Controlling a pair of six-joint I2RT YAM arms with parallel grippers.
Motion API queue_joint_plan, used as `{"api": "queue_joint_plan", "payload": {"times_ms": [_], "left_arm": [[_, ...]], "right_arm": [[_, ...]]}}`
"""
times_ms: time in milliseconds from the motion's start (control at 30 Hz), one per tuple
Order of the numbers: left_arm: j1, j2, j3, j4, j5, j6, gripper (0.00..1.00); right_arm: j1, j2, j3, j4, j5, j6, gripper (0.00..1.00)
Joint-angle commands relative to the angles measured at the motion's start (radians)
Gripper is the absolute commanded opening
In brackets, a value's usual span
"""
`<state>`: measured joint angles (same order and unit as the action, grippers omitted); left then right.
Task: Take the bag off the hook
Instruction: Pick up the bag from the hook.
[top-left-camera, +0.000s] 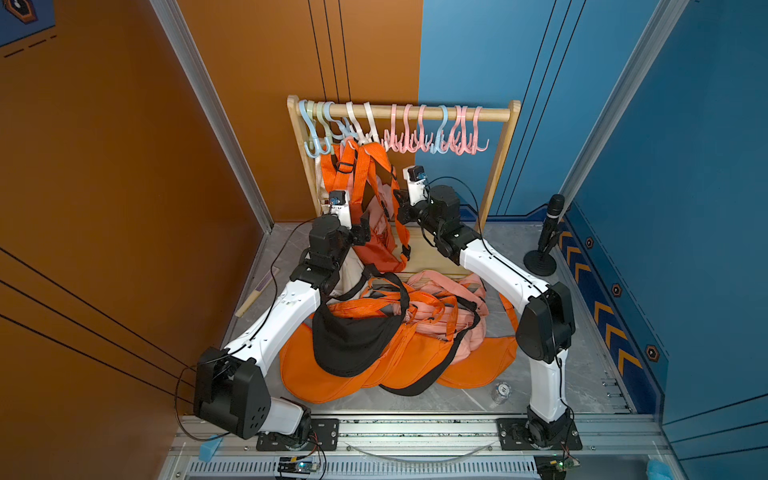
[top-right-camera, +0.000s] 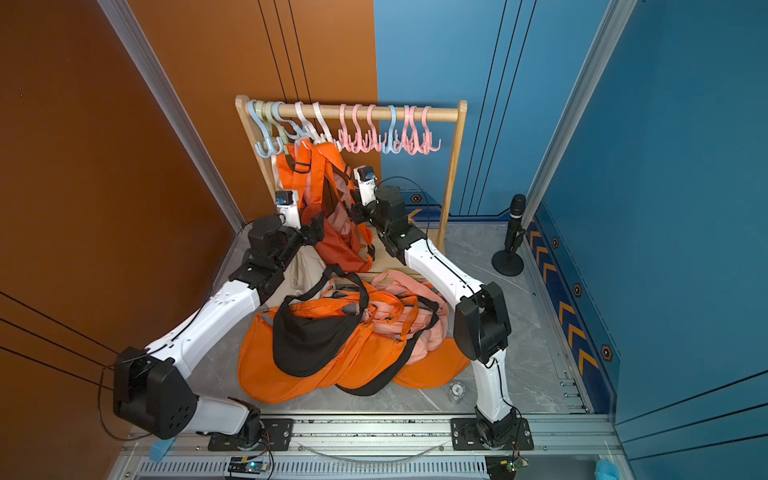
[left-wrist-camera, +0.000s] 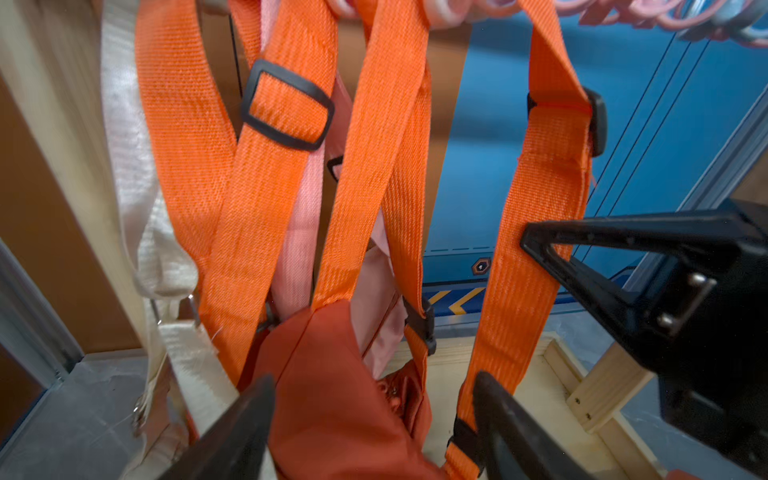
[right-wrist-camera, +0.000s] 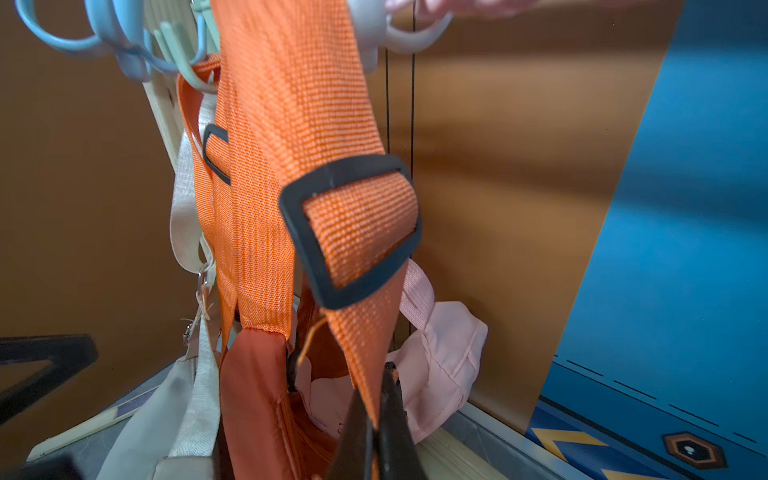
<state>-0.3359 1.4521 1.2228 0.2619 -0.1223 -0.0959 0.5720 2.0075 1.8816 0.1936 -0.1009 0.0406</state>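
An orange bag (top-left-camera: 376, 245) (top-right-camera: 345, 245) hangs by its orange straps (right-wrist-camera: 291, 124) from a white hook (top-left-camera: 365, 133) (right-wrist-camera: 370, 29) on the wooden rail. My left gripper (left-wrist-camera: 374, 380) (top-left-camera: 365, 226) is open, with its jaws on either side of the bag's body (left-wrist-camera: 332, 395), low on its left side. My right gripper (right-wrist-camera: 374, 386) (top-left-camera: 397, 203) is shut on the orange strap just below the black buckle (right-wrist-camera: 357, 232), on the bag's right side. Straps cover the hook's tips.
A pink bag (right-wrist-camera: 440, 353) and a beige bag (right-wrist-camera: 166, 415) hang right behind the orange one. The wooden rack (top-left-camera: 415, 112) carries several pink and blue hooks (top-left-camera: 436, 137). Orange, pink and black bags are piled (top-left-camera: 374, 345) on the table. A microphone stand (top-left-camera: 544, 245) is at the right.
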Motion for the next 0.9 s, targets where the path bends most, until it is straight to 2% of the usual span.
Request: {"api": "queue_joint_plan", "payload": {"times_ms": [0,133,267,433,667,800,867], "left_arm": [[0.018,0.058,0.064,0.064,0.089,0.025,0.55],[0.031,0.111,0.124,0.092,0.107,0.035,0.54],[0.040,0.148,0.170,0.115,0.107,0.046,0.74],[0.049,0.196,0.227,0.117,0.114,0.068,0.78],[0.061,0.263,0.288,0.132,0.152,0.073,0.76],[0.075,0.300,0.328,0.133,0.158,0.070,0.68],[0.084,0.316,0.347,0.133,0.166,0.058,0.62]], "right_arm": [[-0.019,-0.047,-0.040,0.033,-0.009,-0.008,0.00],[-0.032,-0.068,-0.060,0.029,-0.015,-0.008,0.00],[-0.044,-0.082,-0.068,0.026,-0.026,-0.007,0.00],[-0.054,-0.093,-0.075,0.023,-0.040,-0.005,0.00],[-0.061,-0.098,-0.075,0.027,-0.053,-0.005,0.00],[-0.061,-0.097,-0.073,0.027,-0.061,-0.005,0.00],[-0.061,-0.098,-0.072,0.024,-0.064,-0.007,0.00]]}}
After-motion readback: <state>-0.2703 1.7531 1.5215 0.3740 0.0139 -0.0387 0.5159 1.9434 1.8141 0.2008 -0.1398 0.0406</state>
